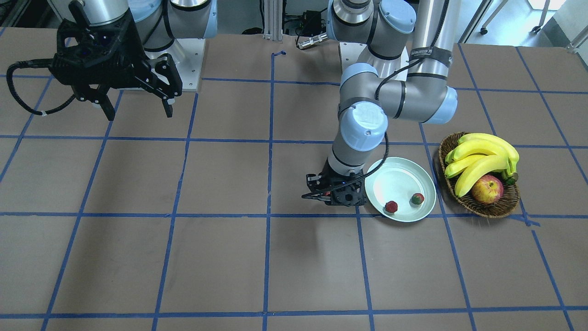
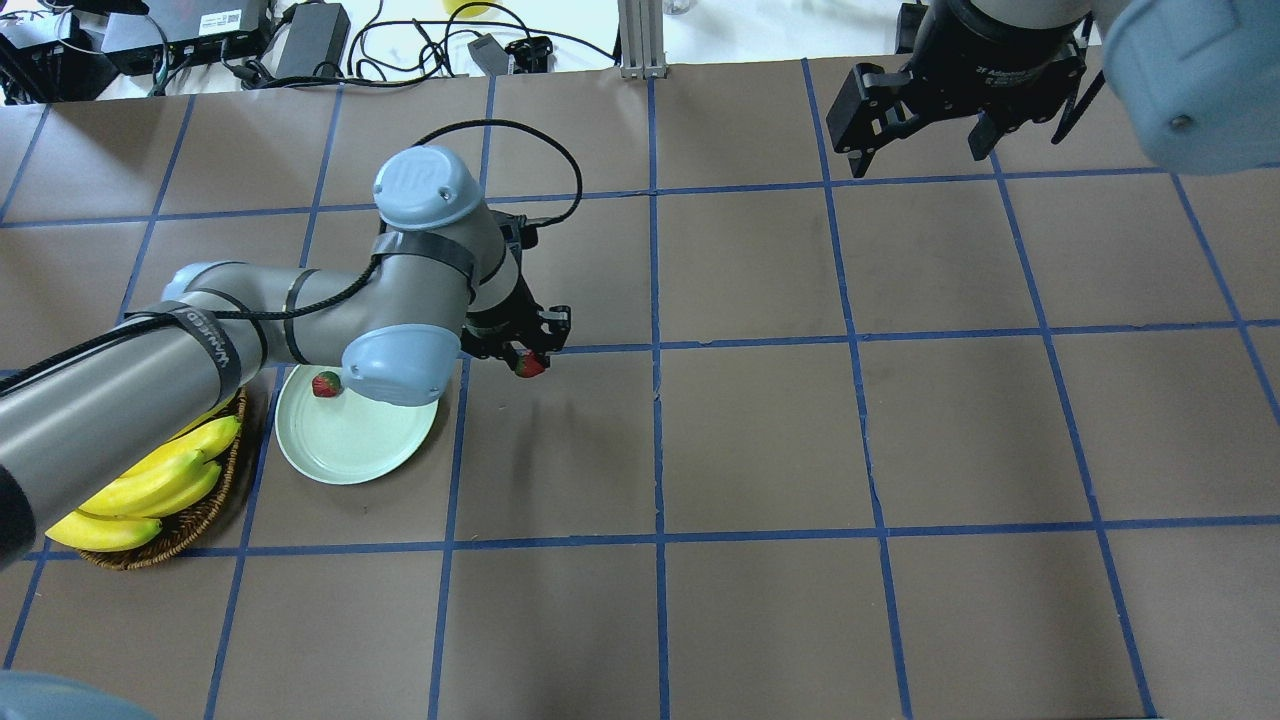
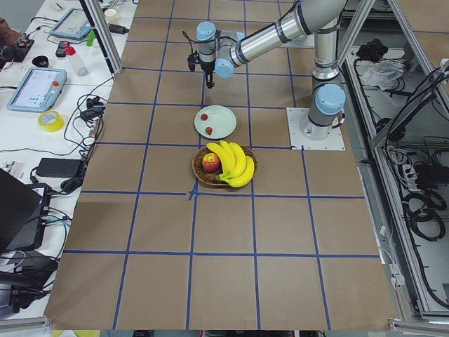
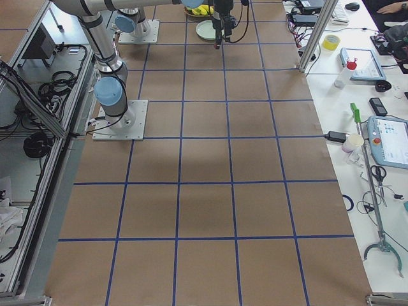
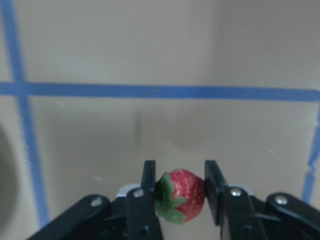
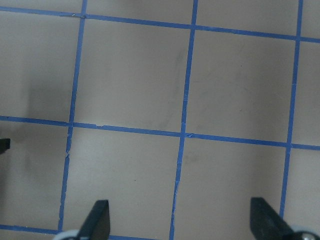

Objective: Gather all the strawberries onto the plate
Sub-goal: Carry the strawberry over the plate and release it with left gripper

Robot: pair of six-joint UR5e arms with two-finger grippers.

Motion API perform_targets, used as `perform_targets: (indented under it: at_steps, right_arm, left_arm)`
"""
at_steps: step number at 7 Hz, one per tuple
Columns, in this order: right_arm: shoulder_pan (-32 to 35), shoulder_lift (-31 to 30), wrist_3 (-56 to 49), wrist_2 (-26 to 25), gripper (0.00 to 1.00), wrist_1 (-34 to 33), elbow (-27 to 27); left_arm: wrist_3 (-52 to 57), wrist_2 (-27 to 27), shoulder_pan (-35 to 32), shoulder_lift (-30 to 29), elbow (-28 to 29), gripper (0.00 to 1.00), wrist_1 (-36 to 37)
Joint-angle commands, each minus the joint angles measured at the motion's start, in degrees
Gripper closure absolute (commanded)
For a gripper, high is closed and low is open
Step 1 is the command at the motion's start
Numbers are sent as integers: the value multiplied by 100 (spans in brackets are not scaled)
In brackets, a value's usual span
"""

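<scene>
My left gripper (image 5: 180,187) is shut on a small red strawberry (image 5: 181,195) with a green cap, held between the fingers just above the brown table. In the overhead view this gripper (image 2: 525,358) and its strawberry (image 2: 531,366) are right of the pale mint plate (image 2: 350,445), apart from it. The plate (image 1: 397,177) holds two strawberries near its front rim, one red (image 1: 391,206) and one showing its green cap (image 1: 417,198). In the overhead view my arm hides one of them. My right gripper (image 1: 138,112) hangs open and empty far away, near its base.
A brown wicker basket (image 1: 482,209) with bananas (image 1: 480,158) and a red-yellow apple (image 1: 487,189) stands right beside the plate. The table is brown with a blue tape grid. The left arm's wrist (image 2: 395,365) hangs over the plate's edge.
</scene>
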Motion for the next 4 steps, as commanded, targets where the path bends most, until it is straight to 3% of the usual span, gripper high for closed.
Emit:
perform_targets:
  at_steps: [1, 4]
  right_arm:
    - [2, 1, 2, 4, 0, 16, 1]
    - [28, 10, 11, 117, 0, 16, 18]
  left_arm:
    - [1278, 103, 1086, 230, 24, 96, -170]
    - [2125, 287, 1635, 239, -81, 96, -224]
